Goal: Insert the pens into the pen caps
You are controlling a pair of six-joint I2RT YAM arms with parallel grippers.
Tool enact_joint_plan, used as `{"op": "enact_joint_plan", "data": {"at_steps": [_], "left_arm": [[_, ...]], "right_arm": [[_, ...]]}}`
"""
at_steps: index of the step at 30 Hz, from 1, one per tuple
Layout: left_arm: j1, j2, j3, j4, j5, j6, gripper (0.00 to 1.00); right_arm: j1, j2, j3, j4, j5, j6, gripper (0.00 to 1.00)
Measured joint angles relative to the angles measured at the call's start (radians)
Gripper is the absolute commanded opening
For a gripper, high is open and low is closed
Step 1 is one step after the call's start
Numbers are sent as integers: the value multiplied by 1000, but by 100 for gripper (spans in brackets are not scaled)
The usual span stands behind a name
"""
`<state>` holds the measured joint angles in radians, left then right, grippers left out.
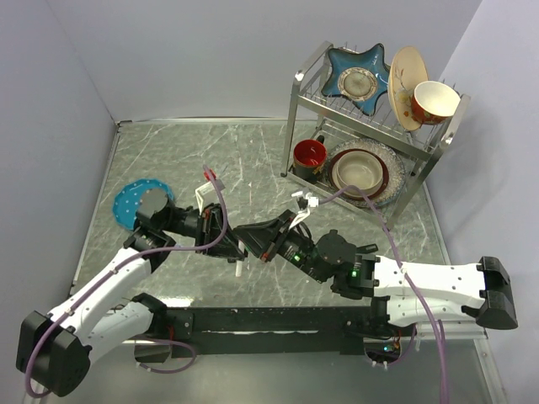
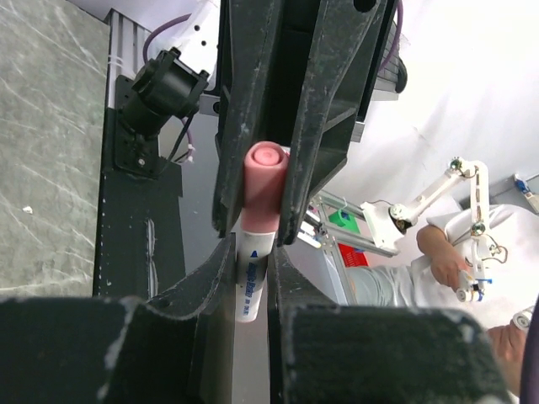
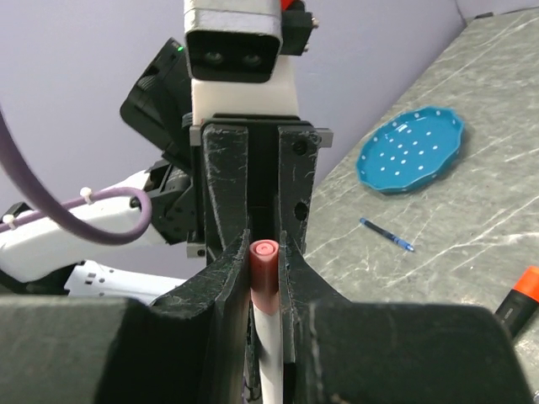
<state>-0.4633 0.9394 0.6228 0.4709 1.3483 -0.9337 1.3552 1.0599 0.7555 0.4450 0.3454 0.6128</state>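
A thin white pen (image 2: 248, 278) is clamped by its barrel in my left gripper (image 2: 250, 252), which is shut on it. The reddish-pink pen cap (image 2: 263, 181) sits over the pen's end. My right gripper (image 3: 264, 252) comes from the opposite side and is shut on that cap (image 3: 263, 273), with the white barrel (image 3: 271, 353) running down between its fingers. In the top view the two grippers (image 1: 244, 244) meet nose to nose above the table's near middle. A thin blue pen (image 3: 387, 235) lies on the table, and an orange-tipped black marker (image 3: 518, 299) shows at the right edge.
A blue dotted plate (image 1: 126, 206) lies at the left, partly under the left arm. A metal dish rack (image 1: 438, 156) with bowls, plates and a red mug (image 1: 308, 156) stands at the back right. The arms' black base rail (image 1: 269, 320) runs along the near edge.
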Motion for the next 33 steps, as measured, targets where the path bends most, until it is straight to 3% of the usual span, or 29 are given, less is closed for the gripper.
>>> {"op": "enact_joint_plan", "data": {"at_steps": [10, 19, 22, 24, 25, 31, 33], "left_arm": [[51, 34, 0, 115, 78, -83, 1], [40, 4, -3, 99, 24, -67, 1], [28, -27, -2, -2, -53, -21, 1], [21, -42, -2, -61, -112, 12, 1], [16, -49, -2, -88, -155, 35, 1], [45, -73, -19, -187, -433, 129, 1], [50, -77, -28, -249, -522, 160, 1]], "right_arm": [[0, 22, 4, 21, -13, -11, 0], [-8, 77, 48, 28, 9, 41, 1], [-29, 48, 65, -32, 7, 58, 29], [-51, 35, 74, -82, 3, 70, 37], [-64, 29, 81, -115, -7, 78, 47], [-104, -83, 90, -336, -47, 97, 73], [-109, -140, 90, -400, -40, 96, 75]]}}
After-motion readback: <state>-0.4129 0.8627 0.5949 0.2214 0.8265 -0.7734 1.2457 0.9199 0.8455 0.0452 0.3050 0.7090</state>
